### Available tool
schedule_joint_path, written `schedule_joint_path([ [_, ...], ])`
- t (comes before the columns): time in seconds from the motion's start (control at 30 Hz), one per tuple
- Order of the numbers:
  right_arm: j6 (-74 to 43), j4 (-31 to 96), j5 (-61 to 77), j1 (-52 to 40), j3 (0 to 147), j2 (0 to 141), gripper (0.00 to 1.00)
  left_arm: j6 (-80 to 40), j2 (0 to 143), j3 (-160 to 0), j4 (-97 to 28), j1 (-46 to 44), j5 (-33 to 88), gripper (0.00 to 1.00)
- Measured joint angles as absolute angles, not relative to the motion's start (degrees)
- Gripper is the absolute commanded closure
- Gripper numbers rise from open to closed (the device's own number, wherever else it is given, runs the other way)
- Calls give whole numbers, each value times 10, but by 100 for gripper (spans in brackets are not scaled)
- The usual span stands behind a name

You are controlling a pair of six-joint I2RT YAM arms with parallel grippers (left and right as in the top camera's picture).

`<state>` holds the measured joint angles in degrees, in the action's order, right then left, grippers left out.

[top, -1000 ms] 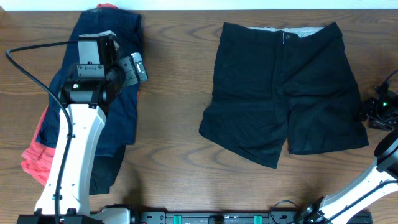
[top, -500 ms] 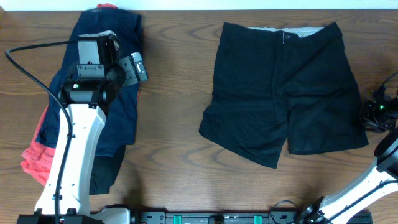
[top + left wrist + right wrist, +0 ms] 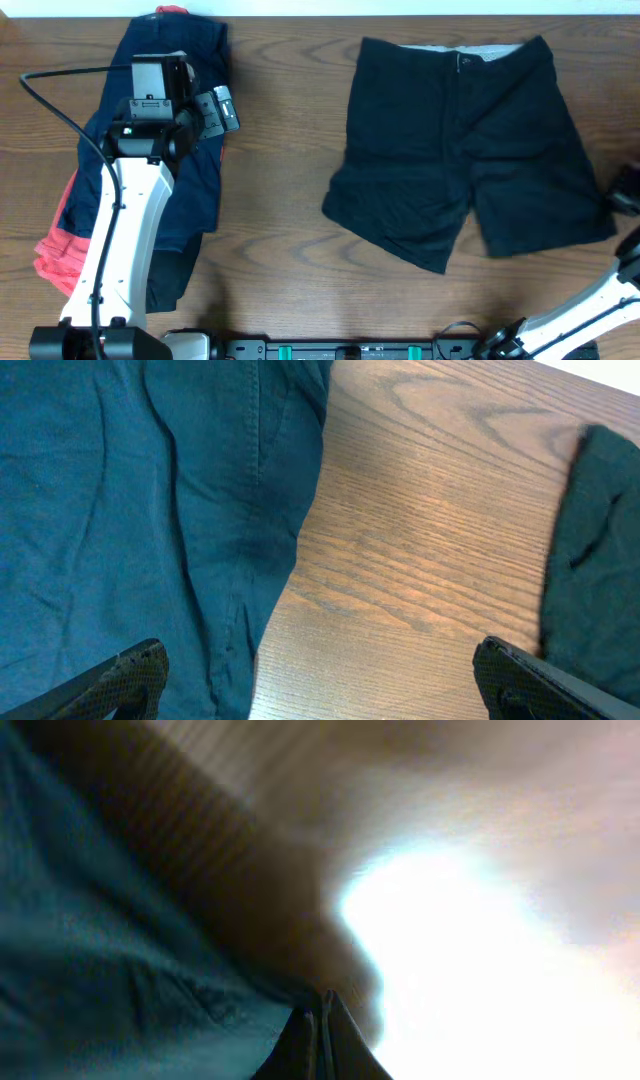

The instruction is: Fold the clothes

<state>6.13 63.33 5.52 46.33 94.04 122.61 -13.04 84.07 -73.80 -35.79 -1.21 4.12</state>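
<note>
- The black shorts lay flat on the right half of the table, waistband at the far edge and legs toward the robot.
- Their right leg stretched sideways to the right gripper at the table's right edge.
- That gripper's jaws were pinched shut on the leg's edge. The blurred right wrist view showed its fingertips meeting against dark cloth.
- The navy shorts lay well apart at the left, over a red piece and a dark garment.
- The left gripper hung above the navy shorts' right edge, jaws spread wide and holding nothing.
</note>
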Motion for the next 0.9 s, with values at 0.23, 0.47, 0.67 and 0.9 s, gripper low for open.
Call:
schedule_joint_path([
  [0.23, 27, 667, 77, 517, 1042, 1226, 48, -131, 841, -738, -358, -12, 41, 1],
  [0.47, 23, 724, 90, 488, 1131, 1226, 26, -130, 841, -738, -356, -12, 41, 1],
  [0.67, 28, 750, 100, 418, 1200, 1226, 29, -130, 841, -738, -346, -12, 41, 1],
  [0.9, 31, 703, 116, 274, 1209, 1226, 21, -112, 841, -738, -335, -12, 41, 1],
])
